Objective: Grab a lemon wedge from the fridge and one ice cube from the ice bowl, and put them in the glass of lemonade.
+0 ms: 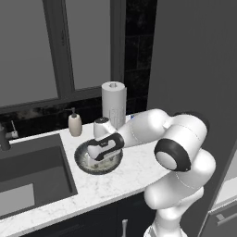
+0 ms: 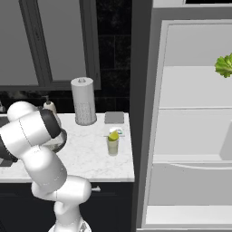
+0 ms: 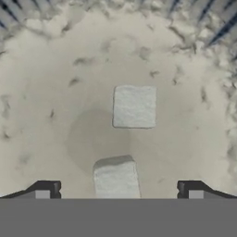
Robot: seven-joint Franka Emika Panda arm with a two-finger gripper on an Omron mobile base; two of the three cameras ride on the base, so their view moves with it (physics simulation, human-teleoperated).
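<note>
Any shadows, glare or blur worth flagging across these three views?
Hand view: soft and blurry, a round dark shadow on the ice bowl floor beside the two ice cubes, no glare. Left base view: flat, even light, the arm covering part of the bowl. Right base view: fridge interior evenly pale, edges jagged.

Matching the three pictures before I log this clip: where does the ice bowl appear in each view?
Left base view: the ice bowl sits at centre on the counter, under the end effector, right of the sink.
Right base view: just its dark rim shows at left, behind the arm.
Hand view: its whitish inside spreads across the picture, two ice cubes in it.
Shared landmark: the paper towel roll behind it.
</note>
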